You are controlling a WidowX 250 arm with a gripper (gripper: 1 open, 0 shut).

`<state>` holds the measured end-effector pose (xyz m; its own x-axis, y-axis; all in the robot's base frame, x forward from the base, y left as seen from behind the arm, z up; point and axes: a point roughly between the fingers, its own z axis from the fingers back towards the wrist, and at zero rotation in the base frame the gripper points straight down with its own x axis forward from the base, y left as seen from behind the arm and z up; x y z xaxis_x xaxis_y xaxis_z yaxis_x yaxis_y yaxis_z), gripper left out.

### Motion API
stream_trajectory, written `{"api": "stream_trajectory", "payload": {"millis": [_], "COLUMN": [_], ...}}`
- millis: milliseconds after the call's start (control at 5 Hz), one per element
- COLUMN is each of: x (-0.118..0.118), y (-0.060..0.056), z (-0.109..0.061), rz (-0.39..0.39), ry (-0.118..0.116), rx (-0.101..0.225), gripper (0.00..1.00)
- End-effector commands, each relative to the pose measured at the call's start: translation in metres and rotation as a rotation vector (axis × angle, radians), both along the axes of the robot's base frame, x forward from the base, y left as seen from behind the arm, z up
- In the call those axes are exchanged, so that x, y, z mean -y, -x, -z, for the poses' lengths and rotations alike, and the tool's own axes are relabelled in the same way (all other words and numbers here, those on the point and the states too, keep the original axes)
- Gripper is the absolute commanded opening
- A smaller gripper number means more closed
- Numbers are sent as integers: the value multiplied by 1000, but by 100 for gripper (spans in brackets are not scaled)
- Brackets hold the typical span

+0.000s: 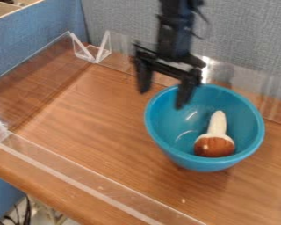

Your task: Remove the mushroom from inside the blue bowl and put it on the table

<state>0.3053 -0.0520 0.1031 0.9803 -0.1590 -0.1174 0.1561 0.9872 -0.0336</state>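
The blue bowl (178,132) stands on the right side of the table (84,123). Inside it lies the mushroom (214,139) on its side, reddish-brown cap toward the front and pale stem pointing to the back. My gripper (168,86) hangs open over the bowl's back-left rim, its dark fingers (185,92) pointing down with nothing between them. It stands up and to the left of the mushroom and does not touch it.
Low clear acrylic walls (38,66) edge the wooden tabletop, with a folded clear piece (90,48) at the back. A blue panel (38,35) stands behind at the left. Bare wood lies left of and in front of the bowl.
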Motion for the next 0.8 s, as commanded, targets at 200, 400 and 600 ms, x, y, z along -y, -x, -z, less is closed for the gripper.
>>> {"api": "stream_trajectory", "payload": {"millis": [200,400,600], "x": [66,69,65], "y": [-13,-14,-15], "z": [6,27,43], "rz": [241,243,249], "ry": [25,22,17], "rx": [100,93,84], "gripper": [100,100,0]}}
